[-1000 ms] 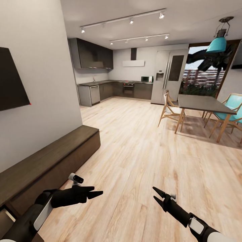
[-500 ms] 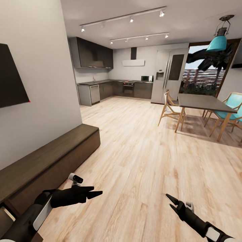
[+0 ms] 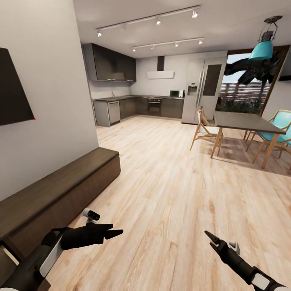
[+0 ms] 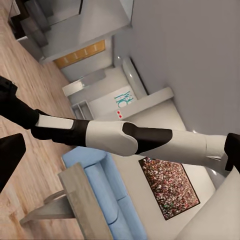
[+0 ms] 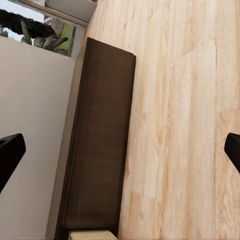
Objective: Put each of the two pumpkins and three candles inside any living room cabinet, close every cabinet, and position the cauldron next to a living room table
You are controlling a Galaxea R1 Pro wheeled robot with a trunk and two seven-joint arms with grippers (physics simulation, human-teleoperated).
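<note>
The pumpkins, candles and cauldron are out of view. A long, low dark brown cabinet (image 3: 60, 190) runs along the left wall. The right wrist view looks down on the cabinet (image 5: 102, 140), with a pale wood strip showing at one end. My left gripper (image 3: 115, 231) hovers over the floor just in front of it, open and empty. My right gripper (image 3: 211, 238) is low at the right, open with nothing between its fingers. In the left wrist view, my right arm (image 4: 125, 137) crosses in front of a low table (image 4: 75, 200) and a blue sofa (image 4: 107, 195).
A dark dining table (image 3: 246, 123) with teal and wooden chairs stands at the right. The grey kitchen (image 3: 137, 107) and a fridge (image 3: 202, 91) lie at the back. A dark screen (image 3: 12, 93) hangs on the left wall. Pale wood floor (image 3: 169, 190) stretches ahead.
My right arm has drawn back toward the lower right corner of the head view. The left arm has stayed put. The view has shifted very slightly.
</note>
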